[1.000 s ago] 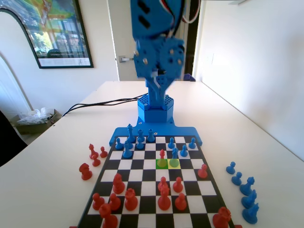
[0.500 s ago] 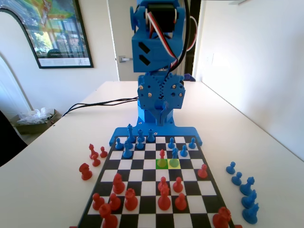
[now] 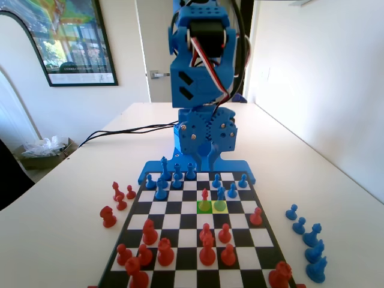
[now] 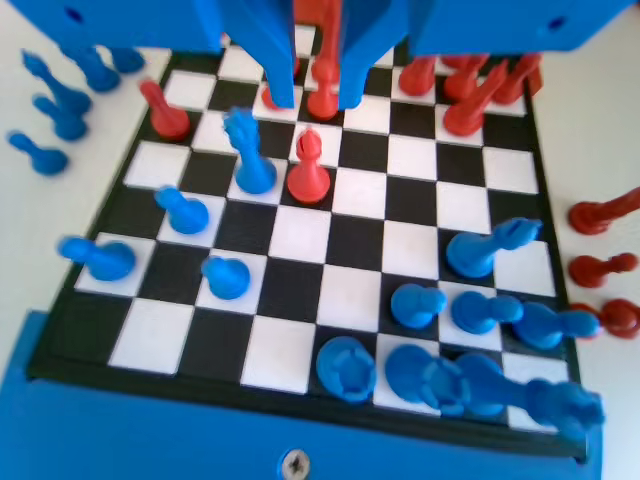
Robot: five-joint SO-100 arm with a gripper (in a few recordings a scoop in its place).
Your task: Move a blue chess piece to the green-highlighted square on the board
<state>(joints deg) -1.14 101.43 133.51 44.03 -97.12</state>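
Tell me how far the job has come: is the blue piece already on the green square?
Not yet. The blue piece stands on the yellow square, and a red piece stands on the green square beside it. The gripper hangs open above the board, holding nothing. Grasping and moving the blue piece are left.

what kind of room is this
Probably a home room or small office: a framed poster hangs on a white wall, a white door with a metal handle stands behind, and a checkered chessboard sits on a white table.

Bright daylight throughout; the wrist view is soft, its near edge blurred.
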